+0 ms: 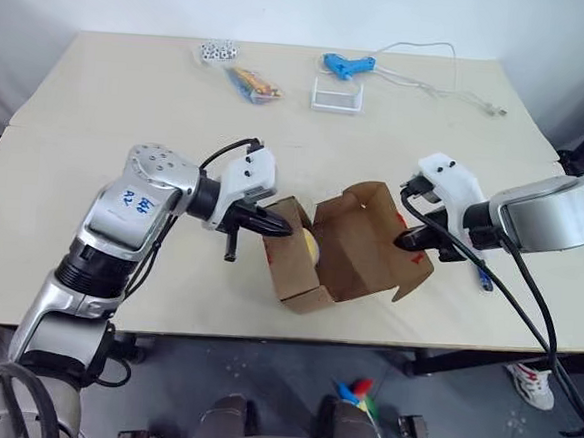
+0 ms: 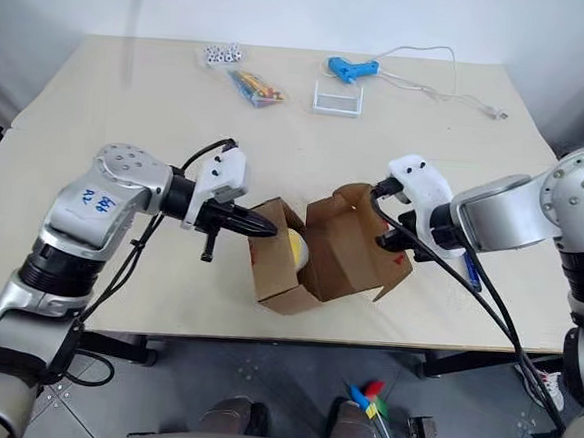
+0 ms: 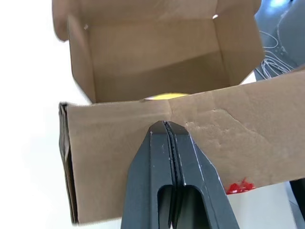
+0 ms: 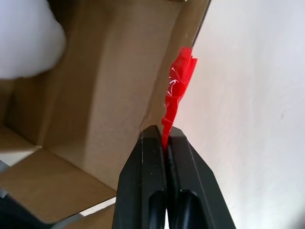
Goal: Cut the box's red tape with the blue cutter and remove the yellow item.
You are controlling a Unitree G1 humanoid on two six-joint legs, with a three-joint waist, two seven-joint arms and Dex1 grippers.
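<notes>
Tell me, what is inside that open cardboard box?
A yellow ball shows between the spread flaps of the box. Only one side of it shows; cardboard covers the rest and the box floor.

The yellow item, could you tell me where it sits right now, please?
The yellow item sits inside the opened box near the table's front edge, between the shut left gripper and the right gripper, which pinches a strip of red tape.

One box [image 1: 355, 246], one glue gun [image 1: 345, 65], one yellow ball [image 1: 312, 245]
</notes>
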